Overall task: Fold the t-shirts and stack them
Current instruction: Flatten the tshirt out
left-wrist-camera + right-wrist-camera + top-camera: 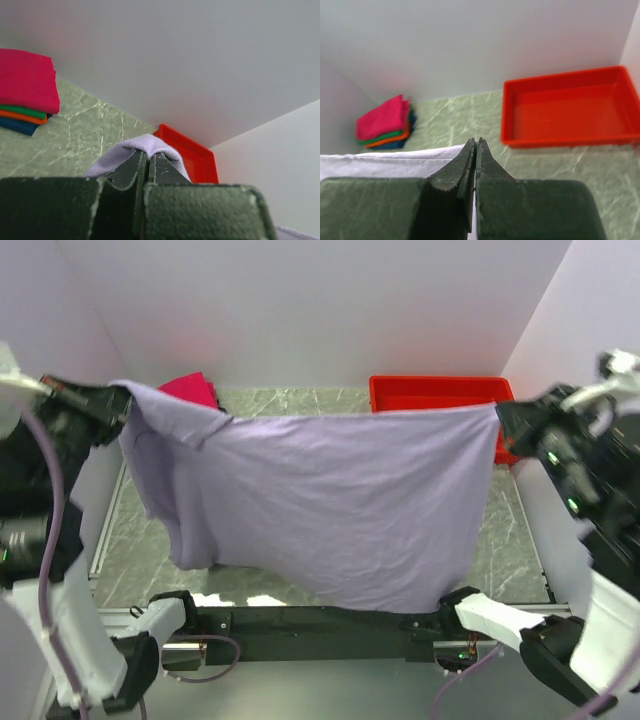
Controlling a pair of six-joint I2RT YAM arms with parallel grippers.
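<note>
**Lavender t-shirt held spread between both grippers**

Top view: the lavender t-shirt [330, 510] hangs as a wide sheet across the middle of the workspace, its top edge running from about 10 o'clock to 2 o'clock. The left gripper [118, 405] is clenched on the upper corner at 10 o'clock. In the left wrist view, cloth bunches over the tips of the closed jaws. The right gripper [503, 428] is clamped on the opposite corner at 2 o'clock, and its wrist view shows the jaws pressed together on a flat lavender edge.

Edges: the top edge is fairly taut, with one sleeve flopped over near the left grip. The bottom hem sags lowest around 5 to 6 o'clock, near the front rail [320, 620]. I cannot tell whether it touches the surface.

Open room: a stack of folded t-shirts [385, 125] sits at 11 o'clock in the back left corner, magenta on top, then green, orange and dark blue. A red tray [570, 107] sits at 1 o'clock against the back wall, well apart from the stack.

Surface: a green marbled tabletop [455, 117], enclosed by white walls [320, 310] at the back and on both sides.
</note>
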